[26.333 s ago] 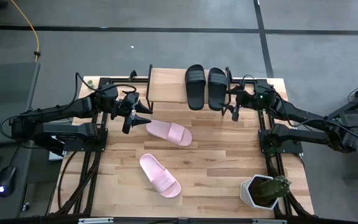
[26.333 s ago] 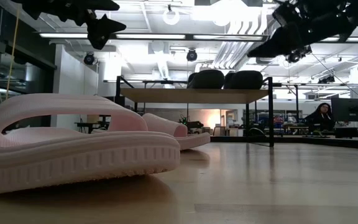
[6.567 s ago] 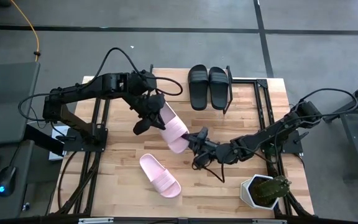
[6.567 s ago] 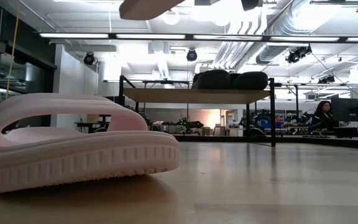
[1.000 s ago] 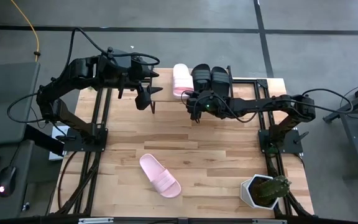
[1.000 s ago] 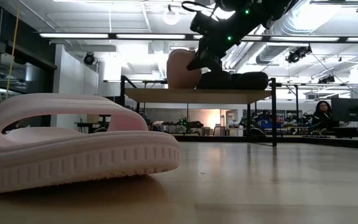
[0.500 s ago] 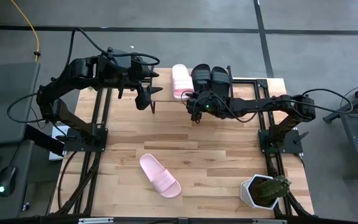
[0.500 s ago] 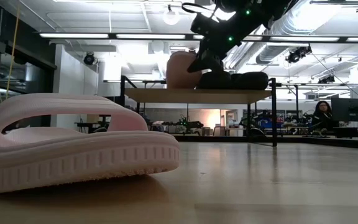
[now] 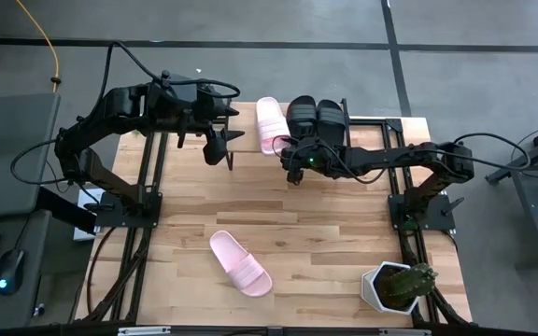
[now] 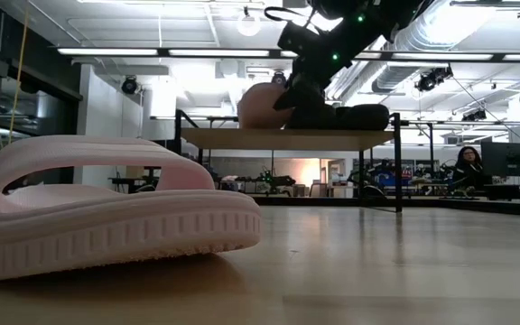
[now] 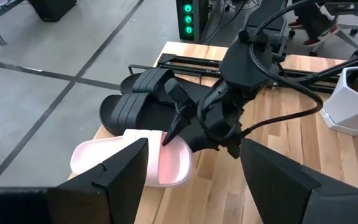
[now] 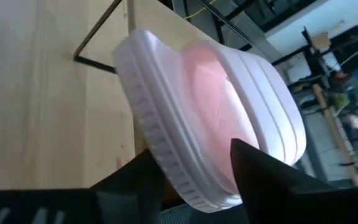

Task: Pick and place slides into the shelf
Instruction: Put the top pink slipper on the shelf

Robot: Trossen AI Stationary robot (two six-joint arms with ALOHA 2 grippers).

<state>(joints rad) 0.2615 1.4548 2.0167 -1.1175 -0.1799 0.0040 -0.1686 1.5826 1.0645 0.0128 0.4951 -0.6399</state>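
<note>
One pale pink slide (image 9: pixel 270 126) lies on the shelf (image 9: pixel 241 126), footbed up and slightly slanted, just left of the two black slides (image 9: pixel 317 118). My right gripper (image 9: pixel 288 155) is open at the pink slide's toe end (image 12: pixel 216 124), with a finger on either side of it. My left gripper (image 9: pixel 220 149) hangs open above the shelf's near left part and holds nothing. The second pink slide (image 9: pixel 241 263) rests sole down on the table near its front edge. My right gripper has its fingers (image 12: pixel 263 177) apart on either side of the pink slide's toe end (image 12: pixel 185 155), coming level from the table's near side. The slide rests on the shelf. I cannot tell whether a finger touches it.
A white pot with a green plant (image 9: pixel 400 285) stands at the table's near right corner. The shelf top to the left of the pink slide is bare wood. A person (image 10: pixel 466 167) sits in the room far behind the table.
My right gripper has opened and let go of the pink slide. The slide, which stood on its side edge on the shelf, has tipped down toward flat, with its heel end swinging a little to the left. Both arms have stayed where they were.
</note>
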